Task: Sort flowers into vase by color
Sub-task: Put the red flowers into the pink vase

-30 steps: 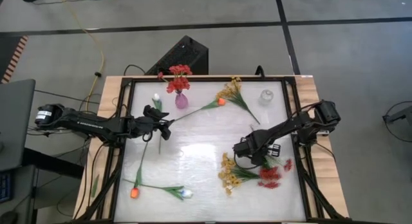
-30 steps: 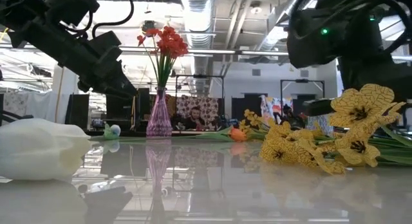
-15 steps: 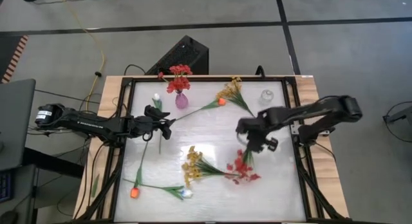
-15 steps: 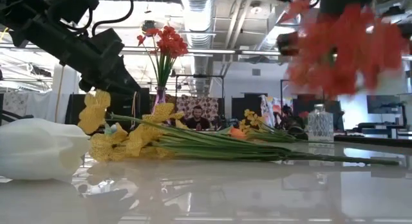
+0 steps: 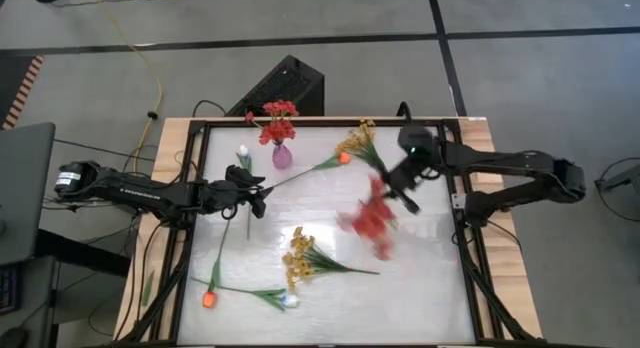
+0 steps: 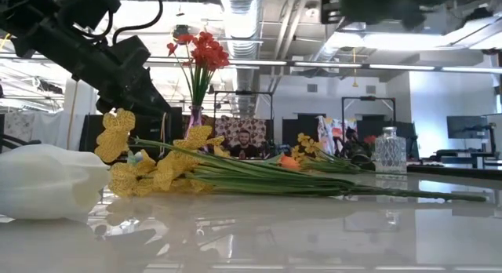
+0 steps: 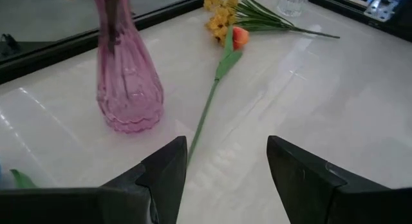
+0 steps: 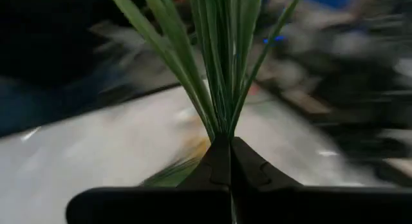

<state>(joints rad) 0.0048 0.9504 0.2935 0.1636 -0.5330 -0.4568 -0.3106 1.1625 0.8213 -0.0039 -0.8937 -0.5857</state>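
No writing can be read anywhere. The tabletop (image 5: 320, 298) is white and shiny, with a dark frame. Past it is a big room with ceiling lights, and a person (image 6: 246, 143) sits far back. The right pincer (image 5: 403, 188) is up in the air, closed tight on the green stems of a red spray (image 5: 371, 221). The left pincer (image 7: 226, 179) is open, near a pink vase (image 5: 282, 155) that holds red flowers (image 5: 277, 120). A yellow spray (image 5: 305, 257) lies in the middle. An orange tulip (image 7: 239, 37) lies by the vase.
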